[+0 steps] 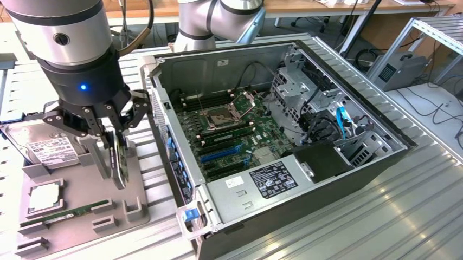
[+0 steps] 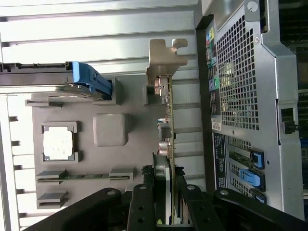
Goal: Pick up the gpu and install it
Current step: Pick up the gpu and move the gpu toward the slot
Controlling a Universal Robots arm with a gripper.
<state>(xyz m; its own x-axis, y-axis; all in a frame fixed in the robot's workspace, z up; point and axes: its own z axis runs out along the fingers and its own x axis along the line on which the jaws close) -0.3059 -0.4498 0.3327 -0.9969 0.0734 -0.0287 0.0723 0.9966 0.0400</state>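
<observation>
The gpu stands on edge over the right side of the grey tray, a slim dark card seen nearly edge-on. My gripper comes down on its top edge and is shut on it, one finger on each face. In the wrist view the gpu runs away from my gripper, with its pale metal bracket at the far end. Whether the card still rests in the tray's slot or hangs just above it, I cannot tell.
The open computer case lies to the exterior view's right of the tray, with the motherboard's blue slots exposed. On the tray are a hard drive with a white label, a square processor and a green memory stick. The case's rear panel stands close beside the card.
</observation>
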